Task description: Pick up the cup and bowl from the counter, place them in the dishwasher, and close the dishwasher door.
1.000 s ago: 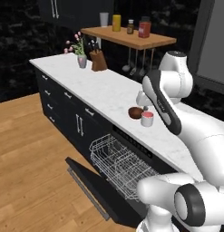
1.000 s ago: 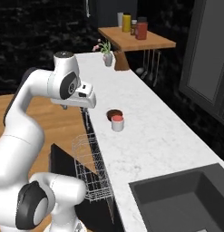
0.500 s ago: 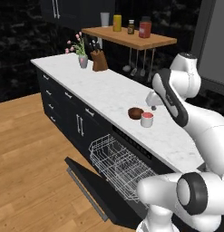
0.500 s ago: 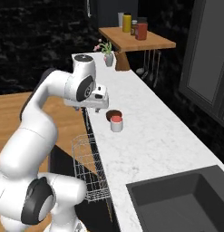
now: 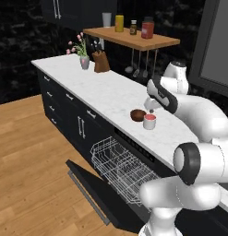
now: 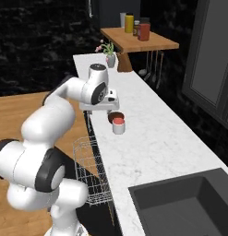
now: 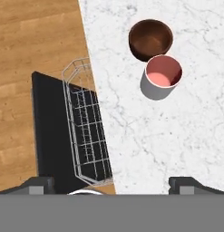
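Observation:
On the white marble counter (image 5: 106, 92) (image 7: 186, 131) a small white cup (image 5: 149, 121) (image 6: 118, 125) (image 7: 161, 77) with a coral inside stands touching a dark wooden bowl (image 5: 138, 115) (image 6: 116, 116) (image 7: 150, 39). My gripper (image 5: 151, 107) (image 6: 100, 110) (image 7: 113, 186) hangs open above the counter's front edge, just short of the cup, with nothing between its fingers. Below the counter the dishwasher (image 5: 147, 161) is open. Its white wire rack (image 5: 122, 167) (image 6: 90, 170) (image 7: 88, 131) is pulled out over the lowered black dishwasher door (image 5: 94, 196) (image 7: 47, 131).
A knife block (image 5: 101, 62) and a flower vase (image 5: 84, 61) stand at the counter's far end, under a wooden shelf (image 5: 134, 39) with bottles and hanging utensils. A dark sink (image 6: 189, 203) lies at the near right. Dark cabinets (image 5: 64, 110) line the wooden floor.
The arm has swung the open hand along the counter toward the cup and bowl. Cup, bowl, rack and door have stayed put.

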Available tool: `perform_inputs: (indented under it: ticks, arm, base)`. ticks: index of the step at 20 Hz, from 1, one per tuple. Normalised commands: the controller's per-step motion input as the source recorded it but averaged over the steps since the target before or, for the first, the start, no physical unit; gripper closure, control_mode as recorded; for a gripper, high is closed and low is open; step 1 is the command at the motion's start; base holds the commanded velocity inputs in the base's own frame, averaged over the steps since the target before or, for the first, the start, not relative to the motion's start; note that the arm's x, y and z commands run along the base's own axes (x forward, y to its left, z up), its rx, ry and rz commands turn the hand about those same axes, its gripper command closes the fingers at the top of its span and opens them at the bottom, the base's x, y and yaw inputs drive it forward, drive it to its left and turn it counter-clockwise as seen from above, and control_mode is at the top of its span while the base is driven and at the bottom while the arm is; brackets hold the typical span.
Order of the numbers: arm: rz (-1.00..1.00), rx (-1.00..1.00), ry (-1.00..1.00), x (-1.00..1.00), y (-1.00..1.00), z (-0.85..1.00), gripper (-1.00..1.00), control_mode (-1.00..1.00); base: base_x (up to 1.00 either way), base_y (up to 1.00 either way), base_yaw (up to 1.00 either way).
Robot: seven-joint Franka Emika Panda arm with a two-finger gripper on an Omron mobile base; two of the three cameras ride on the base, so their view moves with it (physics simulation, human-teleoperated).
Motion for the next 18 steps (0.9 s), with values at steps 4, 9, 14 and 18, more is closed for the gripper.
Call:
perform_inputs:
  ticks: [4,9,14,18]
  arm:
    - [0.0,-0.12,0.01,0.62,0.14,-0.57,-1.0,-1.0]
    - [0.0,-0.08,0.04,0.47,0.02,-0.54,-1.0,-1.0]
    - [0.0,-0.03,0.0,0.38,0.0,-0.46,-1.0,-1.0]
    - [0.0,-0.01,0.0,0.4,0.0,-0.38,-1.0,-1.0]
  base:
    - [0.0,0.0,0.0]
    - [0.0,0.0,0.0]
    - [0.0,0.0,0.0]
    - [0.0,0.0,0.0]
